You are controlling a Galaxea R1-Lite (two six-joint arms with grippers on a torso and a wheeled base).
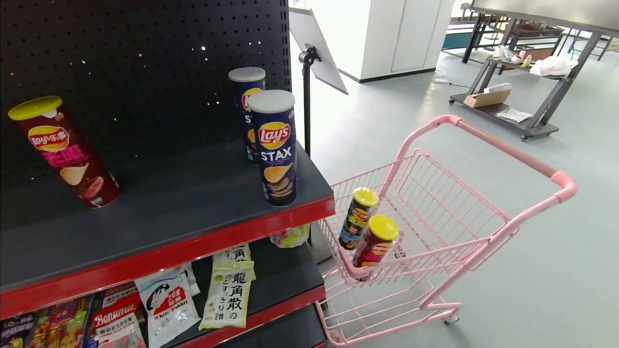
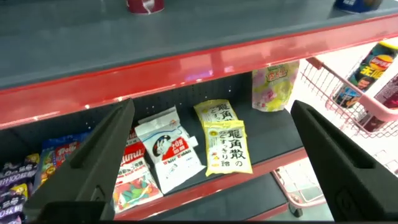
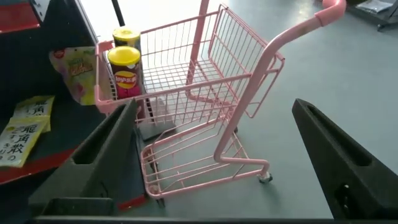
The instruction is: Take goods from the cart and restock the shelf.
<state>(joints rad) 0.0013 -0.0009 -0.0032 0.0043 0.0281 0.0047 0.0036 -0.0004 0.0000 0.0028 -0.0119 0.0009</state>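
A pink cart [image 1: 483, 145] stands right of the shelf and holds two upright chip cans with yellow lids: a maroon one [image 1: 376, 242] and a dark green one [image 1: 357, 218]. On the top shelf [image 1: 184, 212] stand a red can [image 1: 65, 152] at the left and two blue cans [image 1: 274, 147] [image 1: 245, 104] at the right end. My left gripper [image 2: 212, 107] is open and empty, facing the lower shelf's snack bags [image 2: 227, 146]. My right gripper [image 3: 214, 102] is open and empty, a short way off the cart [image 3: 249, 74] with the maroon can [image 3: 126, 73] and the dark green can [image 3: 126, 36] at its end nearest the shelf.
Snack bags [image 1: 227, 290] lie on the lower shelf and a yellow-green bag [image 1: 290, 237] stands at its right end. A stand with a tilted white board [image 1: 316, 48] rises behind the shelf. Metal racks [image 1: 512, 96] stand far off across open grey floor.
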